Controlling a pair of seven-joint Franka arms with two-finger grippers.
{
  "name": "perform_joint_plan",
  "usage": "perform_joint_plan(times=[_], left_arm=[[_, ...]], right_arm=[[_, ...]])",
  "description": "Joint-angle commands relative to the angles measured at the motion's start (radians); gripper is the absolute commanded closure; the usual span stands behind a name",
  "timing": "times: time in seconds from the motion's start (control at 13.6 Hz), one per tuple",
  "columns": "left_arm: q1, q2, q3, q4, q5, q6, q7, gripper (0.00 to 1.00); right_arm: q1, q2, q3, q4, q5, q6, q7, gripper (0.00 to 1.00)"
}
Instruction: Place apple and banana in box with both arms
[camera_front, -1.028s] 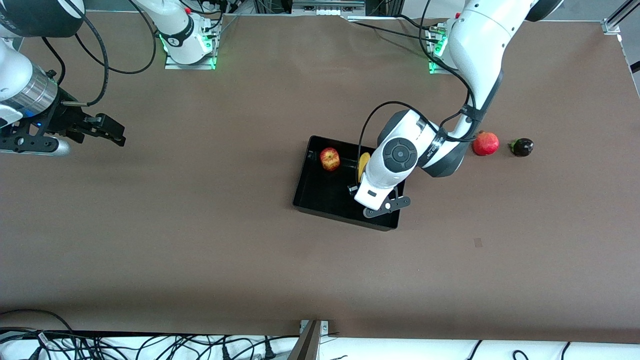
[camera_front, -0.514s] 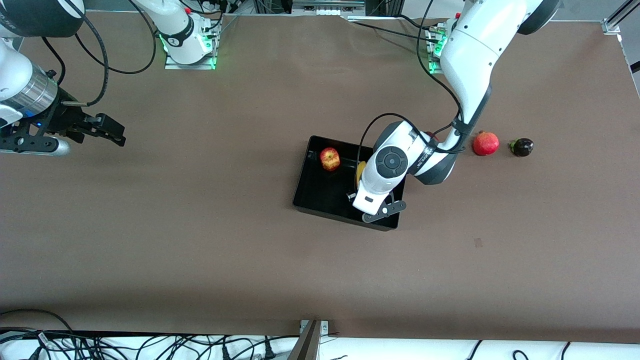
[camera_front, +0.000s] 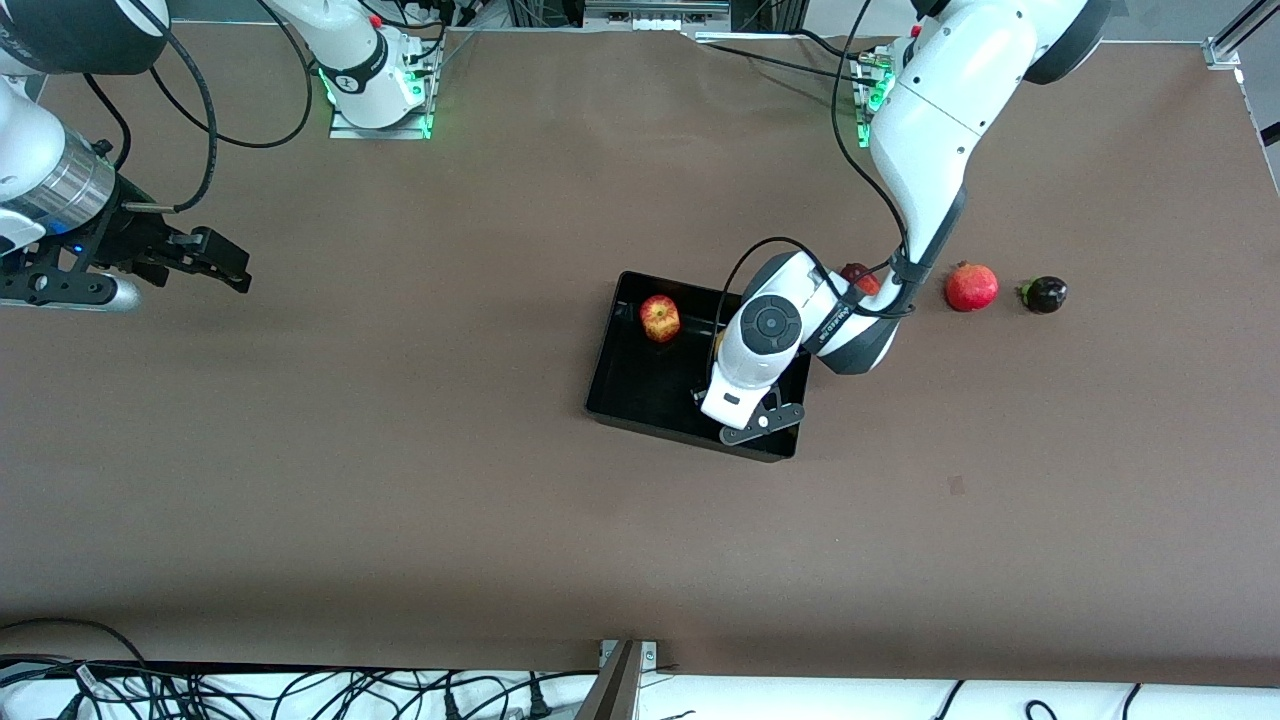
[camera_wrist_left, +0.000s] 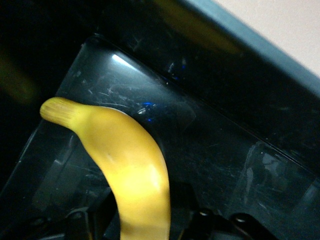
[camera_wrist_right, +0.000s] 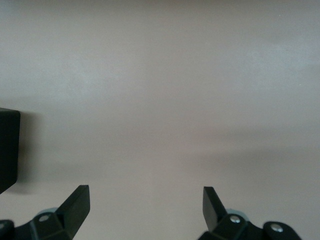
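The black box (camera_front: 640, 390) sits mid-table. The apple (camera_front: 660, 318) lies inside it, near the corner farthest from the front camera. My left gripper (camera_wrist_left: 144, 220) is down inside the box and opening to release the yellow banana (camera_wrist_left: 127, 170), whose tip hangs just above the box floor (camera_wrist_left: 220, 150). In the front view the left wrist (camera_front: 752, 370) covers nearly all of the banana. My right gripper (camera_front: 228, 264) is open and empty, and waits over bare table at the right arm's end; it also shows open in the right wrist view (camera_wrist_right: 145, 202).
A smooth red round fruit (camera_front: 972, 287) and a small dark fruit (camera_front: 1045, 294) lie on the table toward the left arm's end. Another red fruit (camera_front: 858, 277) peeks out from under the left forearm. A black corner (camera_wrist_right: 7, 150) shows in the right wrist view.
The left arm has shifted slightly toward the apple over the box with the banana, and now covers more of the banana. The right arm has not moved.
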Motion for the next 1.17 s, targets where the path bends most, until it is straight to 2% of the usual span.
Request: perform_joint_plan(times=[0.0, 0.15, 0.37, 0.59, 0.73, 0.88, 1.1], left_arm=[[0.000, -0.031, 0.000, -0.029, 0.030, -0.024, -0.033, 0.00], [0.003, -0.057, -0.005, -0.013, 0.020, -0.113, -0.035, 0.00], [0.006, -0.153, -0.034, -0.010, 0.007, -0.262, -0.035, 0.00], [0.041, -0.201, -0.026, 0.083, -0.033, -0.498, -0.021, 0.00], [0.094, -0.279, -0.019, 0.099, -0.036, -0.587, -0.015, 0.00], [0.166, -0.374, -0.019, 0.093, -0.057, -0.647, 0.102, 0.00], [0.282, -0.485, -0.009, 0.105, -0.117, -0.779, 0.392, 0.00]], right_arm=[[-0.006, 0.005, 0.003, 0.017, 0.012, -0.002, 0.004, 0.00], [-0.007, 0.005, 0.003, 0.017, 0.012, -0.002, 0.004, 0.00], [-0.007, 0.005, 0.003, 0.017, 0.012, -0.002, 0.004, 0.00], [-0.007, 0.005, 0.003, 0.017, 0.012, -0.002, 0.004, 0.00], [-0.007, 0.005, 0.003, 0.017, 0.012, -0.002, 0.004, 0.00], [-0.007, 0.005, 0.003, 0.017, 0.012, -0.002, 0.004, 0.00], [-0.007, 0.005, 0.003, 0.017, 0.012, -0.002, 0.004, 0.00]])
